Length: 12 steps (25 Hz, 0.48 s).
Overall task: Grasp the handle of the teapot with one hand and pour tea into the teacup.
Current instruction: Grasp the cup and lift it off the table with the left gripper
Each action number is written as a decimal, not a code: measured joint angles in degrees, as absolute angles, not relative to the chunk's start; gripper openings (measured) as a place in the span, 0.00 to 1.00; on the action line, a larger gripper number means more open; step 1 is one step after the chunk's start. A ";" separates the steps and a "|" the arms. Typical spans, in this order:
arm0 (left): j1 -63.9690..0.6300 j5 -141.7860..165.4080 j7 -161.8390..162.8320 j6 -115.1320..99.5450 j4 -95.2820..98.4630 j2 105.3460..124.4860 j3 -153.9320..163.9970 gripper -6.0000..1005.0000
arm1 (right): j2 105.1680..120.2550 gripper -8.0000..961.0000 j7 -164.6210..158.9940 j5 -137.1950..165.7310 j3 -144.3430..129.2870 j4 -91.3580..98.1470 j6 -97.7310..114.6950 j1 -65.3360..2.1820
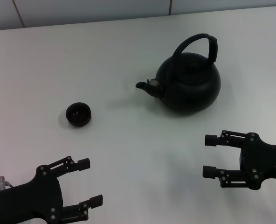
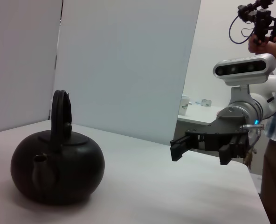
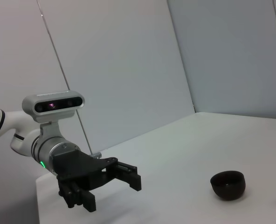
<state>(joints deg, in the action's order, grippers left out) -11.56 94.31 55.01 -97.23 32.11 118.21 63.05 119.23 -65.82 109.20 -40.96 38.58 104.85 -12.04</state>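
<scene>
The black teapot point(image 1: 189, 84) stands upright at the back right of the white table point(image 1: 128, 51), its spout pointing left toward the teacup. Its arched handle point(image 1: 196, 44) loops over the lid. It also shows in the left wrist view point(image 2: 56, 165), with the handle point(image 2: 61, 109) edge-on. The small black teacup point(image 1: 78, 114) sits to the left of the teapot and shows in the right wrist view point(image 3: 228, 184). My right gripper point(image 1: 211, 155) is open, in front of the teapot and apart from it. My left gripper point(image 1: 89, 182) is open and empty at the front left. No tea is visible.
White wall panels point(image 1: 82, 9) run behind the table's far edge. In the left wrist view a person point(image 2: 273, 116) stands beyond the right arm point(image 2: 236, 116), holding a device.
</scene>
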 joint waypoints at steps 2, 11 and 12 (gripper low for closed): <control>-11.56 94.31 55.02 -97.22 32.10 118.21 62.93 0.83 | 119.24 0.82 -65.82 109.20 -40.97 38.58 104.85 -12.04; -11.51 94.25 54.89 -97.11 32.08 118.21 62.83 0.83 | 119.27 0.82 -65.83 108.90 -40.86 38.64 104.96 -12.22; -11.51 94.11 54.60 -97.02 32.08 118.23 62.78 0.83 | 119.27 0.82 -65.83 108.90 -40.86 38.64 104.96 -12.22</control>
